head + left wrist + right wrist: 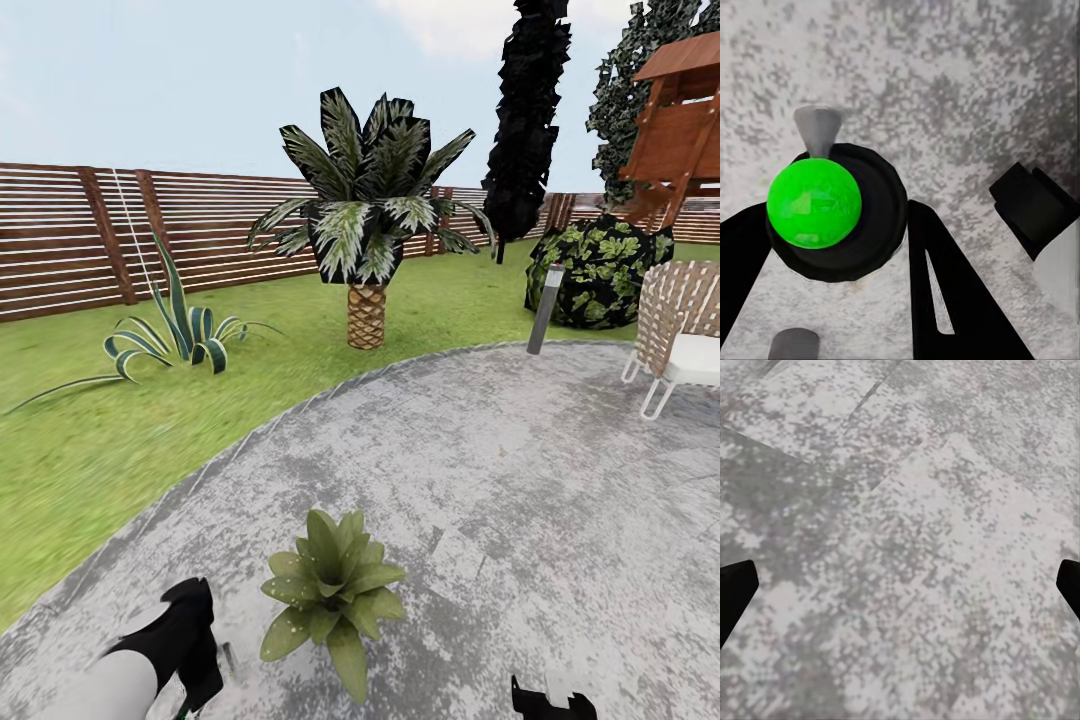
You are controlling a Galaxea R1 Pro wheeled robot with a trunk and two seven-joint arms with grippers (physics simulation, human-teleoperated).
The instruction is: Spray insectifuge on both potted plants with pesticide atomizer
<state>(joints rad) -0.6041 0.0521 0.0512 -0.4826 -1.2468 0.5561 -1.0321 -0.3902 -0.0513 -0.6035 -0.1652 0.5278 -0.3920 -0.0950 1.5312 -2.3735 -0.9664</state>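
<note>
- Your left gripper (832, 247) has its two dark fingers (945, 292) pressed on either side of the pesticide atomizer (832, 214), whose bright green round cap and black collar sit between them, with the grey nozzle pointing away from the wrist.
- Beyond that atomizer lies speckled grey paving (945, 75), with a dark blocky object to the right.
- In the head view your left gripper (195, 650) sits just beside the potted plant (335, 590), to its left; a few pale specks of insectifuge (290, 625) dot the lower leaves.
- Your right gripper (900, 585) has its jaws spread wide, holding nothing, with one dark fingertip at each border of the wrist view and bare paving between.
- Farther out, the paving's curved edge (300, 405) meets the lawn (90, 440); a bollard lamp (546, 310) and a chair (680, 335) stand well apart to the right.
</note>
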